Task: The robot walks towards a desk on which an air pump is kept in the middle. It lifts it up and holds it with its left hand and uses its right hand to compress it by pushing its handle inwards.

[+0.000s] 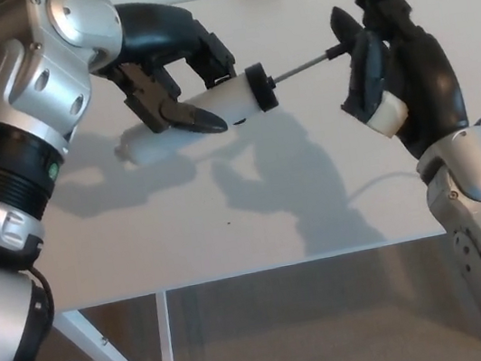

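My left hand (171, 74) is shut on the white barrel of the air pump (211, 109), holding it above the desk, nearly level, with its black collar toward the right. The thin metal rod (300, 66) sticks out rightward to the black handle, which meets the palm of my right hand (393, 74). That hand stands upright with its fingers spread and grips nothing. The handle itself is mostly hidden behind the right hand's fingers.
The white desk (182, 217) fills the view, its front edge running across the lower part. White desk legs (111, 347) and a brown floor show below. A thin cable (387, 180) loops above the desk near my right wrist.
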Controlling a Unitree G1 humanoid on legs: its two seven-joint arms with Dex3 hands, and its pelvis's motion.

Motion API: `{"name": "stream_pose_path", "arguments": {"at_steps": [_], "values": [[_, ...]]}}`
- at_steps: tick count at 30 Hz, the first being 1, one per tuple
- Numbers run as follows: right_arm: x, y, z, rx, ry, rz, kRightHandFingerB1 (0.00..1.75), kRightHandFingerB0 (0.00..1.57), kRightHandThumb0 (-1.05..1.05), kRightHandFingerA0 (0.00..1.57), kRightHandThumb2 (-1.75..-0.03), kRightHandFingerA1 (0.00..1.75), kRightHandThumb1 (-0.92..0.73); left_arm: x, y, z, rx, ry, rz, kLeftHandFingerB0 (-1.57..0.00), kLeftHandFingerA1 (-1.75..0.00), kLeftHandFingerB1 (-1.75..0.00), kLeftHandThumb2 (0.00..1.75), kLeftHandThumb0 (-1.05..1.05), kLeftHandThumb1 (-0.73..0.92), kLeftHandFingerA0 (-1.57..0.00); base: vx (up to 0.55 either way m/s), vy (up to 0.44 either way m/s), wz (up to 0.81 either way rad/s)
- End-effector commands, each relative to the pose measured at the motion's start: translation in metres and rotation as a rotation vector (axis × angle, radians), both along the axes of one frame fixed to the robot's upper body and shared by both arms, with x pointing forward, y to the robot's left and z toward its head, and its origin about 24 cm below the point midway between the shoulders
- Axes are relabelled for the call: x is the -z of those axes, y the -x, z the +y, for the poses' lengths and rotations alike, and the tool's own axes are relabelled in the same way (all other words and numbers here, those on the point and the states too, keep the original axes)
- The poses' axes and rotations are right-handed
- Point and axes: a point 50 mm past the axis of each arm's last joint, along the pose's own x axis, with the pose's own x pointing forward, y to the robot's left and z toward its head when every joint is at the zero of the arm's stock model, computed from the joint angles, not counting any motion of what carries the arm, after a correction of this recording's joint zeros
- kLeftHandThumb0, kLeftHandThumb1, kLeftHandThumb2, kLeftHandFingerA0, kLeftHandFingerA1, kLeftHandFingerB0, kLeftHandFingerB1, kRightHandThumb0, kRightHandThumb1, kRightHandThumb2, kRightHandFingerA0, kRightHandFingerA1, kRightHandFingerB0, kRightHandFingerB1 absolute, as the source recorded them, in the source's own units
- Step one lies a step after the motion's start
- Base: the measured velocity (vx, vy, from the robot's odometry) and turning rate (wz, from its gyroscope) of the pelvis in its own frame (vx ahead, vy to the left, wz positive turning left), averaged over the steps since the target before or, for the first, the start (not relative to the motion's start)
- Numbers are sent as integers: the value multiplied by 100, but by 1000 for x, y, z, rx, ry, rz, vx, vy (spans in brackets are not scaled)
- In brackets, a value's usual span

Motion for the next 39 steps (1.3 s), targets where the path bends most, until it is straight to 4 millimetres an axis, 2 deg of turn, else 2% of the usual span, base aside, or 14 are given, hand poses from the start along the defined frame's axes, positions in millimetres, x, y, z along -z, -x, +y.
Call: {"name": "stream_pose_path", "arguments": {"at_steps": [1,2,3,5,11,12,13,14,18,19,20,21,29,39], "values": [[-8,5,6,38,219,-118,6,0,-93,0,-122,8,-90,-3,-1,-5,-9,21,9,-16,-86,-54,86,-50,57,-67,0,0,0],[-8,5,6,43,225,-120,6,0,-93,0,-122,8,-90,-3,-1,-6,-10,23,14,-16,-86,-54,86,-50,57,-67,0,0,0],[-8,5,7,48,229,-118,10,0,-89,0,-121,11,-86,-4,-1,-6,-11,16,9,-2,-81,-20,91,-53,60,-65,0,0,0],[-7,5,8,62,242,-117,10,0,-89,0,-122,12,-87,-4,-2,-8,-16,8,1,-20,-79,-31,63,-54,77,-67,0,0,0],[-6,5,10,110,294,-136,13,0,-87,0,-123,13,-89,-5,-3,-10,-52,42,26,-19,-81,-34,68,-64,92,-63,0,0,0],[-6,5,10,131,307,-148,11,0,-87,0,-123,14,-92,-8,-5,-12,-64,39,24,-24,-95,-58,112,-67,76,-77,0,0,0],[-6,5,11,145,314,-155,11,0,-87,0,-123,14,-92,-9,-5,-13,-72,33,21,-24,-95,-58,112,-67,76,-77,0,0,0],[-6,4,11,155,317,-161,12,0,-87,0,-123,16,-92,-10,-6,-14,-76,26,12,-40,-108,-56,69,-67,92,-76,0,0,0],[-6,3,11,170,321,-169,11,3,-88,4,-122,17,-92,-11,-8,-15,-89,26,7,-38,-103,-63,69,-67,92,-76,0,0,0],[-6,2,11,177,323,-173,12,4,-88,4,-122,17,-92,-11,-9,-15,-97,33,4,-33,-96,-62,111,-59,72,-74,0,0,0],[-6,2,11,181,324,-176,12,4,-88,4,-122,17,-92,-12,-9,-16,-102,39,2,-33,-96,-62,111,-59,72,-74,0,0,0],[-6,2,11,190,323,-182,12,4,-89,5,-122,16,-92,-12,-10,-16,-107,39,1,-41,-106,-52,67,-67,89,-76,0,0,0],[-9,-1,11,222,348,-223,15,5,-87,6,-123,18,-92,-18,-13,-16,-141,50,0,-40,-120,-66,72,-65,92,-82,0,0,0],[-15,-6,9,237,391,-251,18,7,-85,7,-123,20,-91,-24,-14,-16,-108,32,-44,-33,-109,-46,67,-63,91,-81,0,0,0]]}}
